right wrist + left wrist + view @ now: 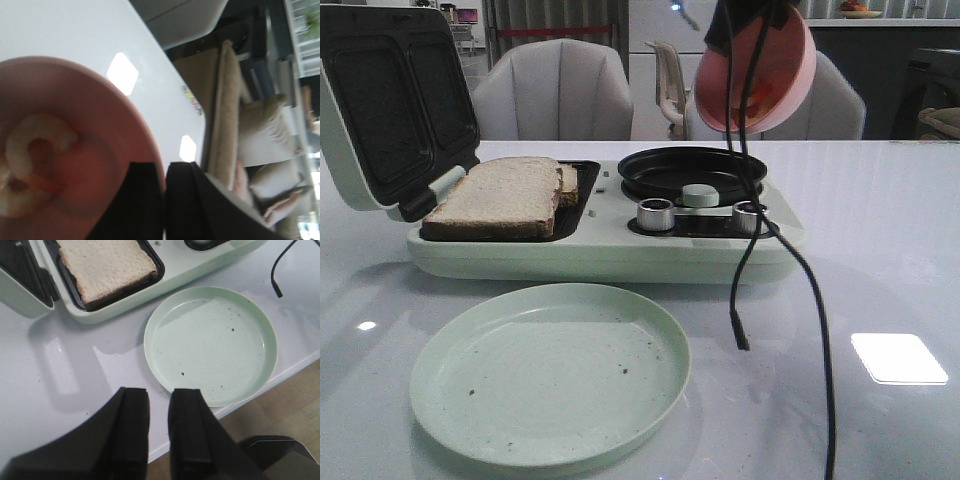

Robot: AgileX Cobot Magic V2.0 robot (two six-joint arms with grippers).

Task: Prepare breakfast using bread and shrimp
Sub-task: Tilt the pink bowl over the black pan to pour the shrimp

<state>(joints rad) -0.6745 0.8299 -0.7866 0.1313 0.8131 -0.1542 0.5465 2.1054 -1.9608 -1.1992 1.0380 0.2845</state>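
Two slices of bread (505, 195) lie stacked in the open sandwich press (590, 215) at the left middle of my front view, the lower one peeking out behind the upper at its right edge. The press lid (390, 100) stands tilted open at the upper left. To the right on the same appliance sits a round black pan (692, 172), with a pale round knob (700, 194) and two metal dials (656, 214) in front of it.

Above the pan, at the upper centre-right, I see a pink bowl (760, 70) tipped steeply. My right tool (164, 200) has its fingers pressed together on the bowl's rim, and in that wrist view the shrimp (32, 160) rests inside the bowl, curled, at the lower left of the frame.

A pale green plate (550, 370) sits on the white table (880, 270) in the lower centre, speckled with dark crumbs. A black cable (815, 320) hangs down at the right.

My left tool (159, 425) hovers over the table's near edge just beside the plate, fingers slightly apart, holding nothing.
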